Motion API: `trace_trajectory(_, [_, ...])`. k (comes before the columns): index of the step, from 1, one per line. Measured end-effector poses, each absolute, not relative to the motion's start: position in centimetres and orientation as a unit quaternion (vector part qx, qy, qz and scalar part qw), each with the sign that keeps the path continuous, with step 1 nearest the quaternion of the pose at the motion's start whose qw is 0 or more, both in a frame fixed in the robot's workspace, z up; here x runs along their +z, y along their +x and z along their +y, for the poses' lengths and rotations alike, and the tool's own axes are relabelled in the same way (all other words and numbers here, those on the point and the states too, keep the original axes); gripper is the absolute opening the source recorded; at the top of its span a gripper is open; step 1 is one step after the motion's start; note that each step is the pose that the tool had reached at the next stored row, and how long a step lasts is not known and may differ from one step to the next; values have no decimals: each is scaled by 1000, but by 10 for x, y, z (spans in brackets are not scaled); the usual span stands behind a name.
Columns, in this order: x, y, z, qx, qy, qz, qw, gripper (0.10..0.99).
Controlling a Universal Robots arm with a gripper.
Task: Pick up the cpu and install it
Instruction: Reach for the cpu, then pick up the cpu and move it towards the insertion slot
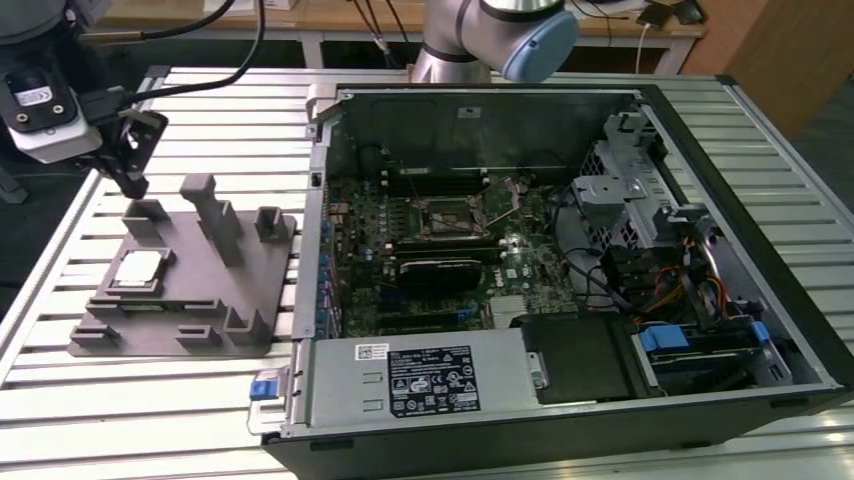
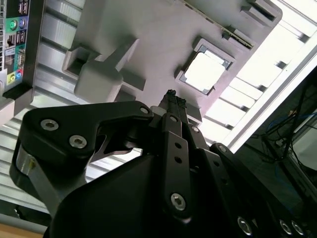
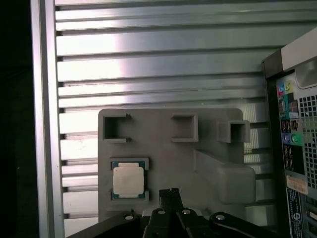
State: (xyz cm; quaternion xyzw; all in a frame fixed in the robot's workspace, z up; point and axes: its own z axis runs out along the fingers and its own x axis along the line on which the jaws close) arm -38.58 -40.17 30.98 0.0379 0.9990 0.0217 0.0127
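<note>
Gripper (image 1: 134, 187) is positioned over the grey fixture plate (image 1: 200, 300) at the exterior view's left. In both wrist views its 2 fingers (image 2: 171, 95) (image 3: 171, 191) are pressed together at the tips with nothing between them. The cpu (image 1: 139, 270) lies flat, silver plate upward, seated in a square recess of the fixture (image 3: 158, 158), near the fingertips but apart from them (image 2: 205, 72) (image 3: 128, 180). The fixture rests on the slatted metal table (image 1: 160, 400), just beside the open computer case (image 1: 467, 120). The motherboard socket (image 1: 450, 218) inside the case is well apart from the cpu.
</note>
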Motion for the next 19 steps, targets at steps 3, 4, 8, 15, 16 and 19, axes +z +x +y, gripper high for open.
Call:
trace_trajectory(3, [307, -388, -402, 22, 38, 999, 13, 106])
trace_trajectory(4, [308, -388, -402, 22, 38, 999, 13, 106])
trace_trajectory(8, [307, -388, -402, 22, 38, 999, 13, 106])
trace_trajectory(15, [306, -388, -402, 22, 38, 999, 13, 106])
trace_trajectory(16, [306, -388, -402, 22, 38, 999, 13, 106])
trace_trajectory(19, [303, -389, -402, 22, 38, 999, 13, 106])
